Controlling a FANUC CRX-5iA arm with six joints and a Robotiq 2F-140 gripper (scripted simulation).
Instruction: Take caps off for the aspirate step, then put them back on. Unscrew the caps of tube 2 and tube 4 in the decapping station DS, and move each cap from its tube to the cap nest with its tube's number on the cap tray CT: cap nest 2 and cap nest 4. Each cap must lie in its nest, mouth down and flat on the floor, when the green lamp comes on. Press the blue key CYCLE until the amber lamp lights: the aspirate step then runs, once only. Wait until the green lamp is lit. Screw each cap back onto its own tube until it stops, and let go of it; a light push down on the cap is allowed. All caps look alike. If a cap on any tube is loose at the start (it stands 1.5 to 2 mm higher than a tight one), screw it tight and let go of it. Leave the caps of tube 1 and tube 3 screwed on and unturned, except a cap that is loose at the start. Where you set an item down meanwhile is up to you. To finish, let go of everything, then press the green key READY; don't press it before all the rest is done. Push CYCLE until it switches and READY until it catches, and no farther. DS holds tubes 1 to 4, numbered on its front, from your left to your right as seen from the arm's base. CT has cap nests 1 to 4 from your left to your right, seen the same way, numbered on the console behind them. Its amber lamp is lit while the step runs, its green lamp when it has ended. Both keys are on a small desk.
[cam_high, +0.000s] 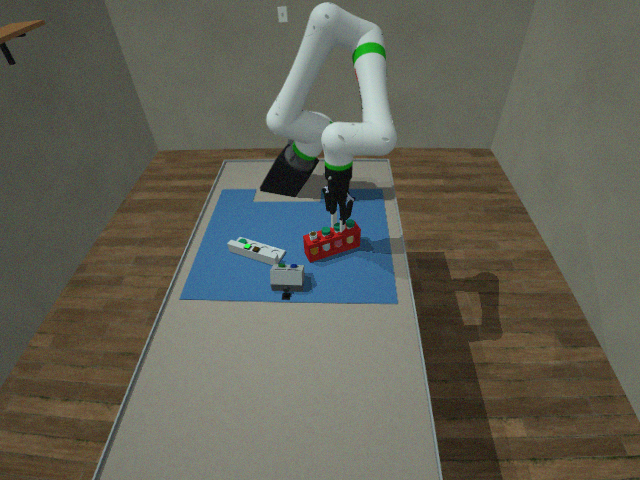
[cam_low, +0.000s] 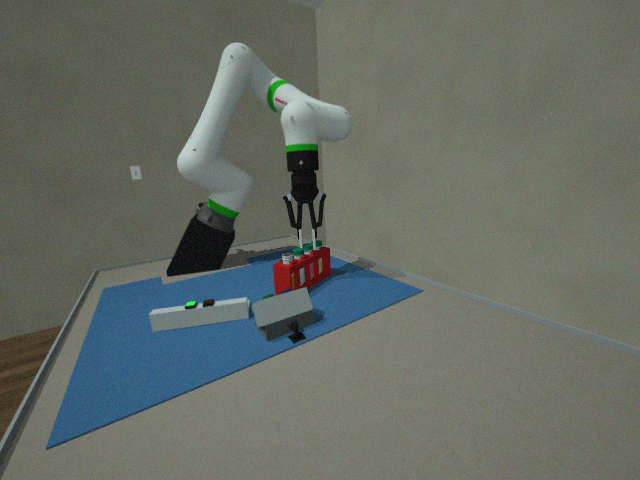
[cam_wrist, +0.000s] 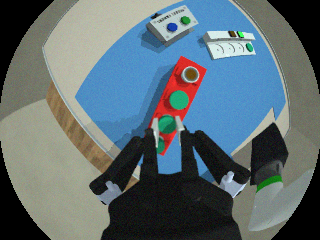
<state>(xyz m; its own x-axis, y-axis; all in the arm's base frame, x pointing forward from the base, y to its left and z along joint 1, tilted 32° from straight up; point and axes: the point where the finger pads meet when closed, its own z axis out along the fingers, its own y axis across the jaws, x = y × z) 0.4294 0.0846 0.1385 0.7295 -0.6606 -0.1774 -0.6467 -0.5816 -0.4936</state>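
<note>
Wrist view: my gripper (cam_wrist: 167, 123) pinches a green cap (cam_wrist: 166, 124) on the red rack (cam_wrist: 172, 86), one spot from its near end.

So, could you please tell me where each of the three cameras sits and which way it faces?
Top: high above the table's far end, looking down towards the arm's base; the whole white arm shows over the red station.
Exterior: low, off a table corner, looking across the blue mat; full arm and pincer.
Wrist: behind the pincer, looking straight down; its fingers are shut on a green cap.
All three share the red station, cap tray and key desk.
</note>
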